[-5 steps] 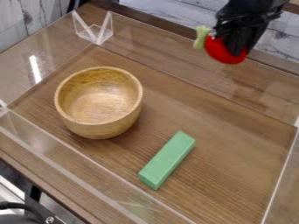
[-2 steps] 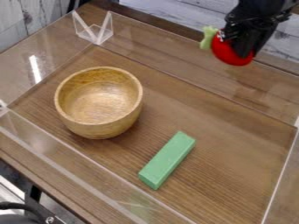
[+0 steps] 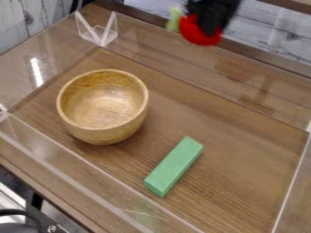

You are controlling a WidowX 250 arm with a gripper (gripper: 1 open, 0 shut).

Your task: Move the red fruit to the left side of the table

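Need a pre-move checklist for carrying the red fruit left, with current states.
- Red fruit in the gripper: ok
- Fruit held off the tabletop: ok
- Fruit away from the wooden bowl: ok
- Green block away from the fruit: ok
- Grip secure on both sides: cannot tell, fingers blurred
- Fruit at the table's left side: not ok, likely the next move

the red fruit (image 3: 202,31) is glossy red with a light green top; the table (image 3: 219,100) is brown with darker wood-grain streaks; the bowl (image 3: 104,106) is golden tan, its inside shading to a deeper amber; the block (image 3: 174,167) is a plain mid green; the gripper (image 3: 209,18) is black; the cables (image 3: 25,217) at the lower left are black too
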